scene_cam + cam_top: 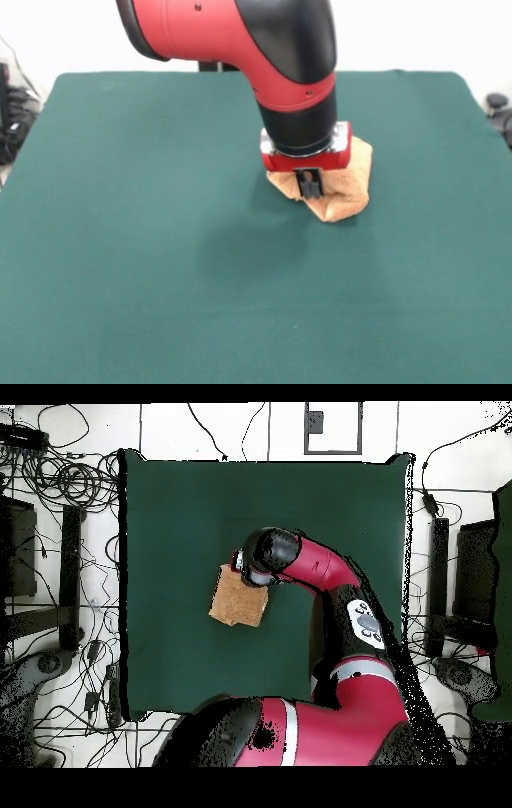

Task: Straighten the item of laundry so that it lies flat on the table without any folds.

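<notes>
The orange-tan towel [342,190] lies bunched and folded on the dark green table [144,240], right of centre. In the overhead view the towel [238,599] shows as a rough, uneven rectangle left of the arm's wrist. My gripper [310,186] hangs under the red wrist at the towel's near left edge. Its black fingers [313,182] stand close together, holding no cloth. The wrist hides the towel's far part in the front view. In the overhead view the wrist hides the gripper's fingers.
The red and black arm [320,569] reaches across the table's right half in the overhead view. Cables and stands [60,514] lie on the floor round the table.
</notes>
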